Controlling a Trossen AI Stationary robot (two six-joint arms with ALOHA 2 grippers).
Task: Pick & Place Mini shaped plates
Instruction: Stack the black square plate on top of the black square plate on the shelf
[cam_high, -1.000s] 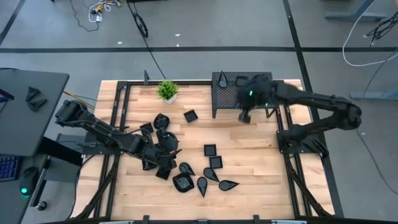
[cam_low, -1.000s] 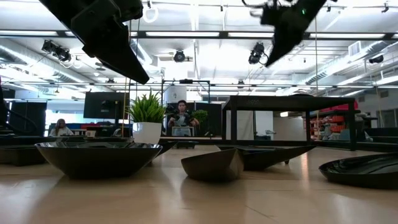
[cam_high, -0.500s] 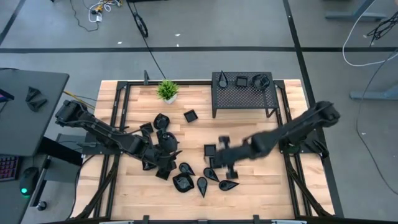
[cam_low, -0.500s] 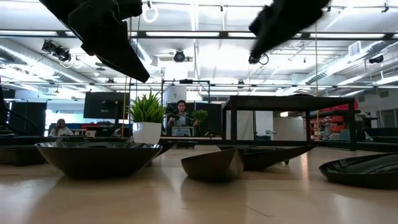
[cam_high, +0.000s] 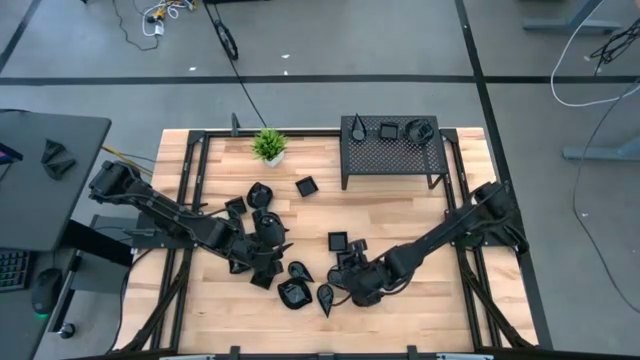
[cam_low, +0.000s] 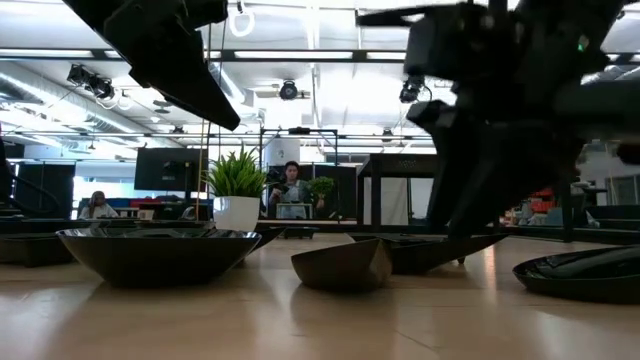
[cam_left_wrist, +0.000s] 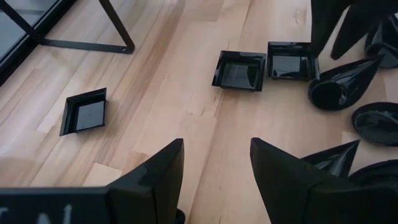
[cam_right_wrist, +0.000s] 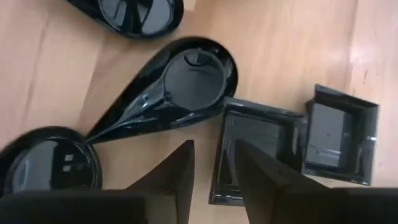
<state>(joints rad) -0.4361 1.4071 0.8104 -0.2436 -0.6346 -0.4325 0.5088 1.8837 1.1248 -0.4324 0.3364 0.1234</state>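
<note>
Now my right hand (cam_high: 352, 280) hangs low over the cluster of mini shaped plates (cam_high: 300, 272) near the front middle of the surface (cam_high: 400, 230), its fingers (cam_right_wrist: 171, 177) a narrow way apart and gripping nothing. From my right wrist, a square plate (cam_right_wrist: 258, 149) lies just under and ahead of the fingertips, touching a second square plate (cam_right_wrist: 339, 134) beside it. A teardrop plate (cam_right_wrist: 174, 90) sits close by, its round end next to the first square's corner, and a rounded plate (cam_right_wrist: 53, 165) lies at its pointed tail. My left hand (cam_high: 262, 250) hovers over the left part of the same cluster, fingers (cam_left_wrist: 158, 171) well apart and empty; beyond them are two squares side by side (cam_left_wrist: 239, 70) and a lone square (cam_left_wrist: 85, 112) farther off. More small plates rest on the black rack (cam_high: 390, 150) at the back, with a potted plant (cam_high: 268, 146) to its left.
</note>
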